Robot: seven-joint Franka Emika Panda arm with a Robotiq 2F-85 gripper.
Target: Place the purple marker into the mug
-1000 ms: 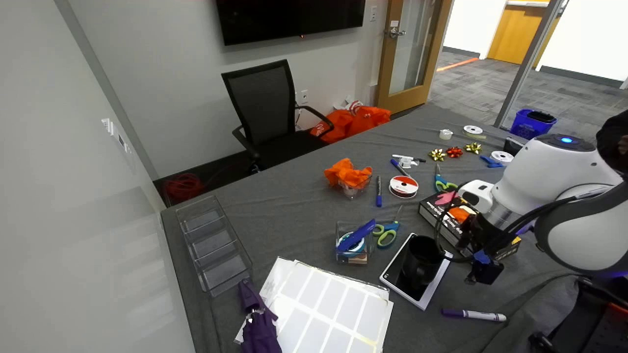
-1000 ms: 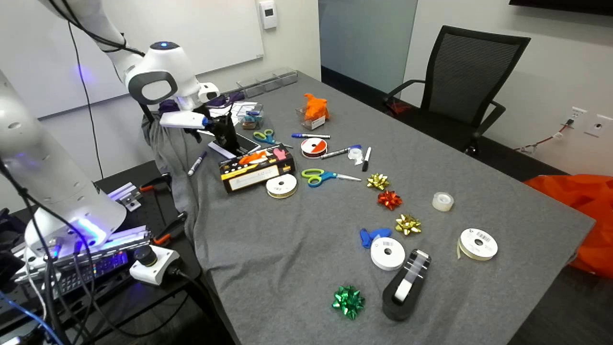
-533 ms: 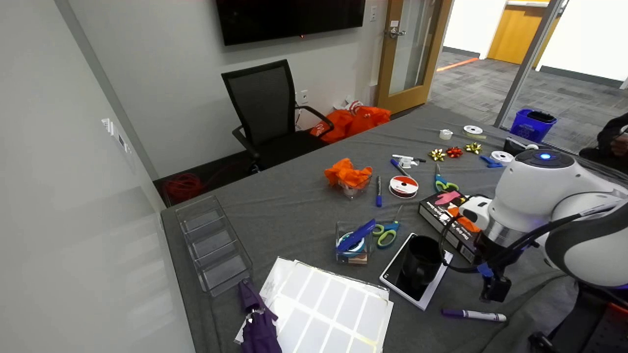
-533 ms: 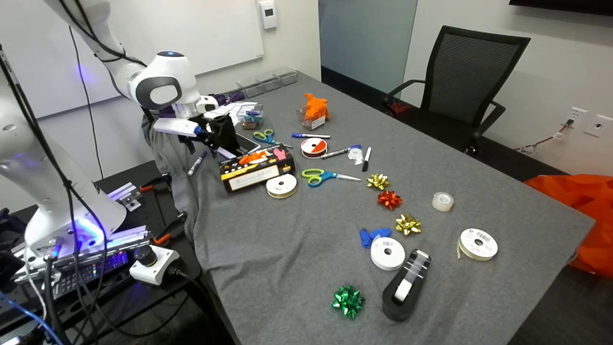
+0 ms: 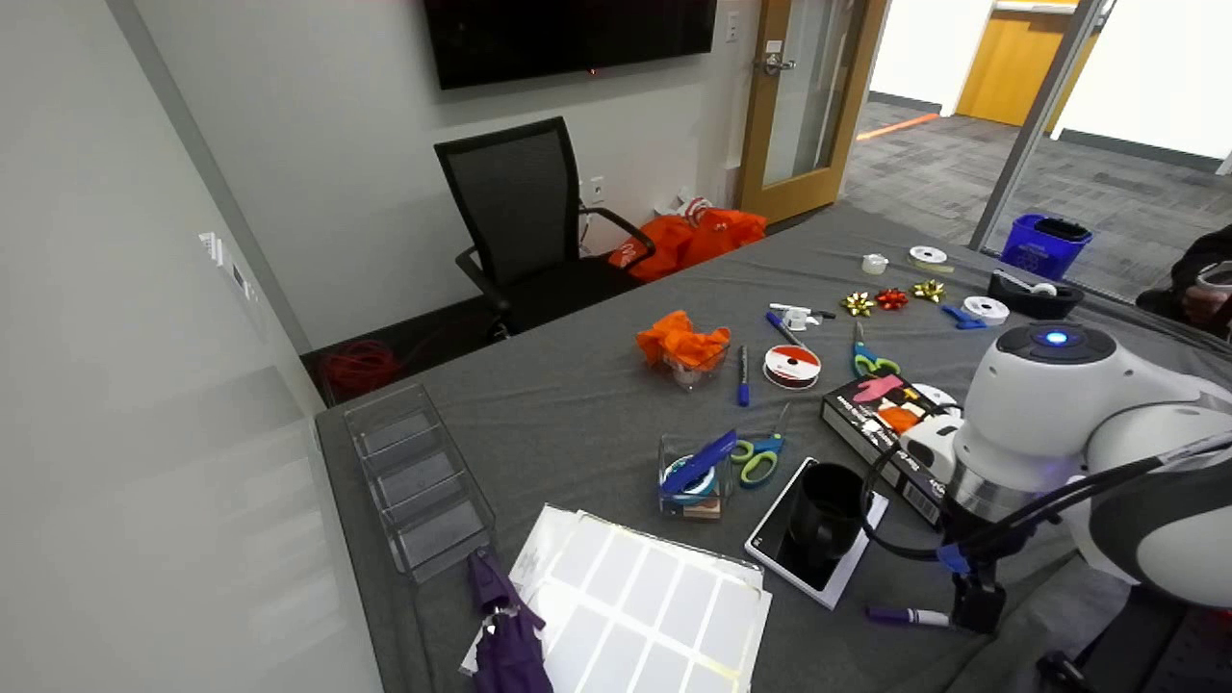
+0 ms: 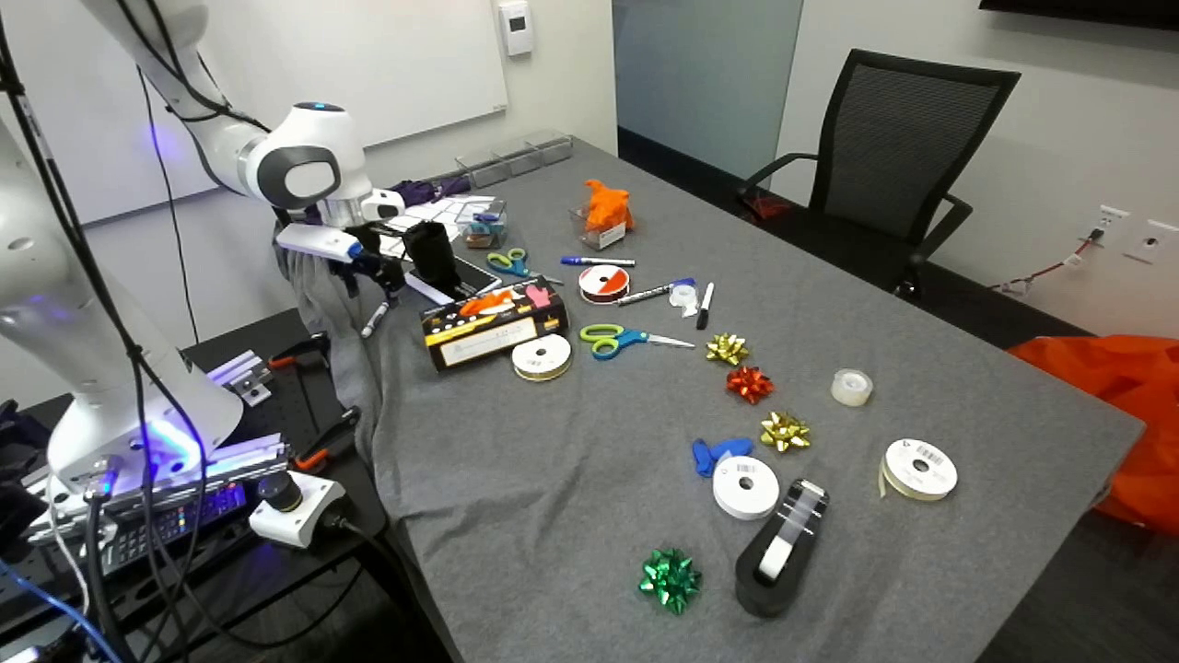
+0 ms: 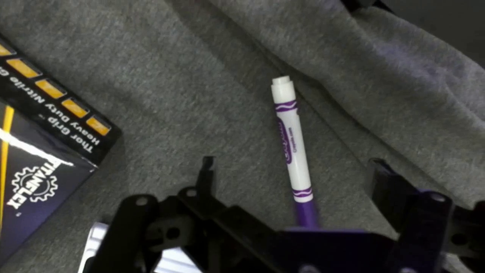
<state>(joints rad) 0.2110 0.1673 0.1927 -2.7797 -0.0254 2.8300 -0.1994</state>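
Your claw (image 7: 293, 163) is spread wide and holds nothing; in the wrist view its fingers (image 7: 206, 178) frame the purple marker (image 7: 296, 155), which lies on the grey cloth (image 7: 170, 94). Over the last second the claw has come down toward the marker, so the grasp looks near: likely a little lower, then close. Your arm (image 6: 309, 180) slants in from above, then turns down, aiming the claw at the cloth. The mug (image 5: 828, 510) stands nearby on a dark slab (image 5: 789, 553) with white edges.

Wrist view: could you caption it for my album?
An open gripper frames a purple marker lying on gray cloth, a black box nearby.
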